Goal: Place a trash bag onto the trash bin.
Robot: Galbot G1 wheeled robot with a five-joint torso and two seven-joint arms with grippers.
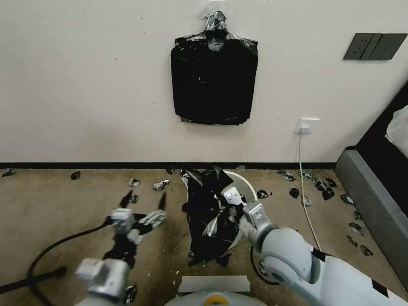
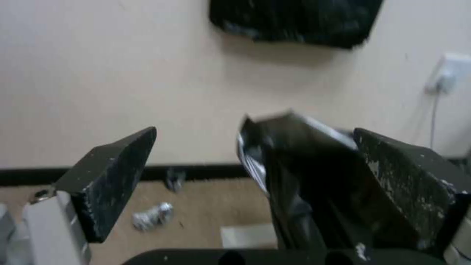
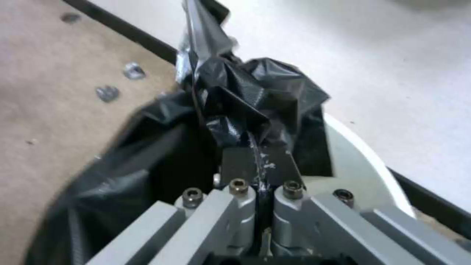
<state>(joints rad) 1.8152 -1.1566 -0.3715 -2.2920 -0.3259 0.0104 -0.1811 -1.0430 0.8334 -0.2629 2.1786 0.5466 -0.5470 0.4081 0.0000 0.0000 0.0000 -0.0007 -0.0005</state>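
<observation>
1. We judge the trash bag light, limp, thin and slick. It will crumple, cling and slide instead of holding any shape, and a hard pull could tear it. It hangs draped over the near-left side of the trash bin, falling down the bin's wall to the floor.
2. Best hold, in our judgement: the bag's mouth edge, a bunched fold pinched in each claw at opposite sides so the opening can be stretched round the rim.
3. Right claw: reaches forward over the bin, at about 12 o'clock from the robot's chest. The right wrist view shows its fingers pressed together on a gathered fold of the bag, with the white bin rim just beside it.
4. Left claw: at about 9 o'clock from the bin, held above the floor with fingers spread and pointing toward the wall; nothing is between them. The bag lies just beside its right finger.
</observation>
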